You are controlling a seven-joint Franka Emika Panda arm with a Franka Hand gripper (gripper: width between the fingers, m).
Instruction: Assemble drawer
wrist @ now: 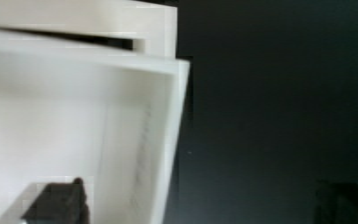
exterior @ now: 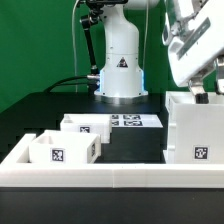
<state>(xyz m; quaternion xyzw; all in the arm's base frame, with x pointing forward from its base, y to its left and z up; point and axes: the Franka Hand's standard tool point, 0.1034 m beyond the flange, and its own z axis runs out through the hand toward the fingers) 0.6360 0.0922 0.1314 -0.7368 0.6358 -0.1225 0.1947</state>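
A tall white drawer box with a marker tag stands at the exterior view's right. My gripper hangs just above its top edge. In the wrist view the gripper is open, one dark fingertip over the white box and the other over the dark table. The box's white wall panels fill one side of that view, and a wall edge lies between the fingers, untouched. A small open white drawer part sits front left, and another white part lies behind it.
The marker board lies flat mid-table in front of the arm's white base. A long white raised rim runs along the table's front and up the left side. A green backdrop stands behind.
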